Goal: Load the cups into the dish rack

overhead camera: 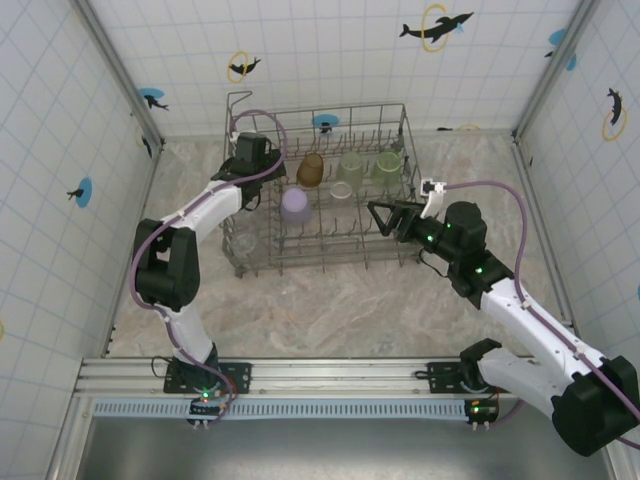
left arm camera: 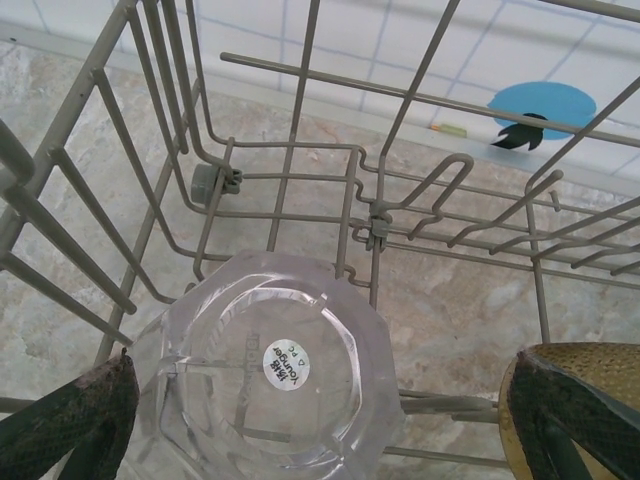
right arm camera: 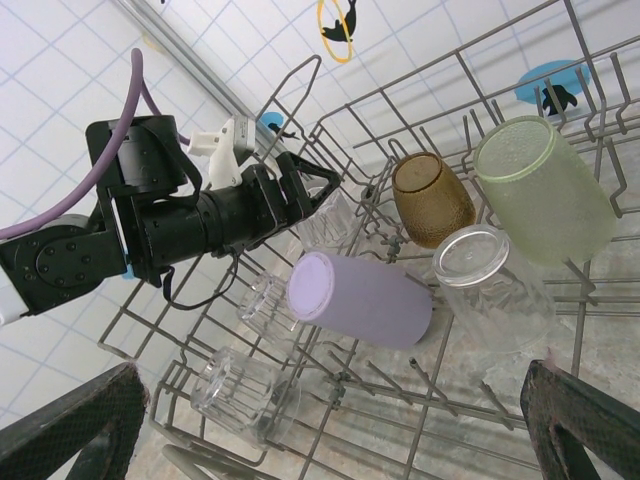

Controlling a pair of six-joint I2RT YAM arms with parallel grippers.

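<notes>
Left gripper (left arm camera: 320, 430) hangs over the left end of the dish rack (overhead camera: 310, 256), its two fingers spread wide apart and holding nothing. Directly beneath it, inside the rack, a clear cup (left arm camera: 270, 370) stands upside down with a small round sticker on its base. The right-hand finger is well clear of the cup, and I cannot tell whether the left-hand one touches it. Right gripper (overhead camera: 379, 218) hovers at the rack's right side, pointing inward, jaws also wide open and empty. The grey wire rack sits on a marbled tabletop (overhead camera: 350, 310) near the tiled back wall. All the cups I can see are inside it. A lavender cup (right arm camera: 360, 300) lies on its side near the middle. Behind it, an amber-brown cup (right arm camera: 432, 198) leans among the tines, bottom up. Beside that are two pale green cups (overhead camera: 351, 165) and (overhead camera: 388, 163), toward the far right. Another clear cup (right arm camera: 490, 280) lies just in front of the green ones, next to the lavender one. More clear cups (right arm camera: 245, 390) rest at the near left corner of the rack.
</notes>
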